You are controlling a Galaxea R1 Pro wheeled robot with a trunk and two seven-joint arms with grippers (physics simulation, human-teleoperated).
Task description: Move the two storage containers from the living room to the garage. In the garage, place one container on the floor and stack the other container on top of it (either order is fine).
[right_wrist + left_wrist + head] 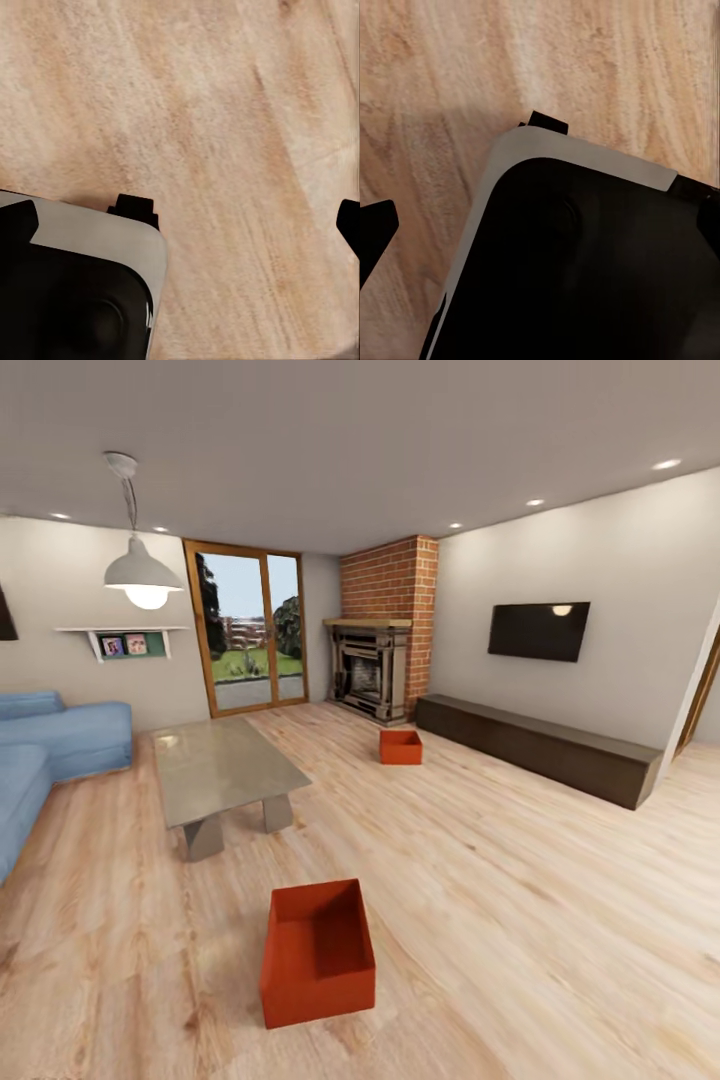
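Two orange-red storage containers stand open-top on the light wood plank floor of the living room. The nearer one (318, 952) is close in front of me, just right of the coffee table's near end. The farther one (400, 746) sits in front of the brick fireplace (385, 630). In the left wrist view my left gripper (547, 236) points down at the planks, its dark fingertips (376, 232) wide apart, open and empty. My right gripper (184, 225) is likewise open over bare planks with nothing between its fingertips (349, 223).
A glass coffee table (220, 765) stands left of centre, with a blue sofa (45, 750) at the far left. A long dark low cabinet (540, 748) runs along the right wall under a TV. Glass doors (255, 625) are at the back. My black, white-rimmed base (585, 270) lies under both wrists.
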